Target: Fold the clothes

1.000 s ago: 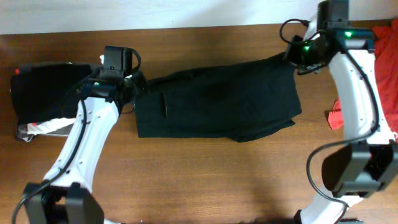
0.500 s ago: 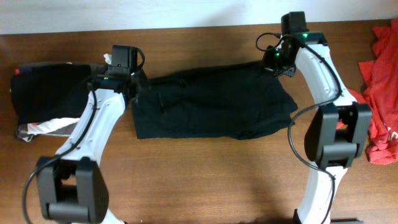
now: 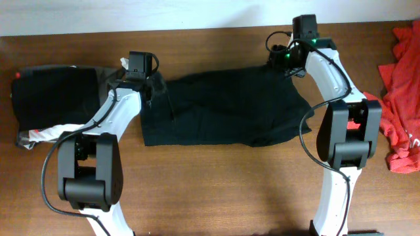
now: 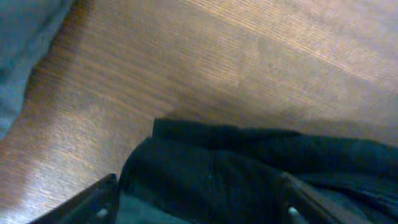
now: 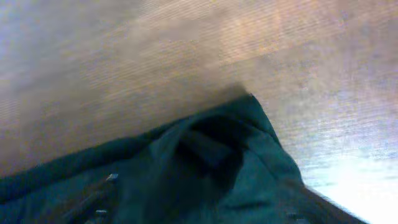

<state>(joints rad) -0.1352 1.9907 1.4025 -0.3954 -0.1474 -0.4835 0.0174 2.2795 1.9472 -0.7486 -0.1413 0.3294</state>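
Observation:
The large black garment of the clothes [image 3: 223, 108] lies spread across the middle of the table. My left gripper [image 3: 149, 84] hovers over its far left corner. In the left wrist view the left gripper [image 4: 199, 210] is open, its fingers [image 4: 96, 202] wide apart with black cloth [image 4: 205, 168] lying loose between them. My right gripper [image 3: 283, 60] is at the far right corner. The right wrist view shows the right gripper [image 5: 205, 208] open too, over the rumpled corner [image 5: 239, 143].
A folded black pile [image 3: 52, 98] sits at the far left with a grey, white-striped piece [image 3: 46, 134] under its front edge. A red-orange garment [image 3: 400, 98] lies heaped at the right edge. The brown table [image 3: 216, 190] runs bare along the front.
Both grippers have opened and let go of the black garment's far corners. The right arm has swung left with its corner, so the garment now lies narrower. The left arm has shifted slightly right.

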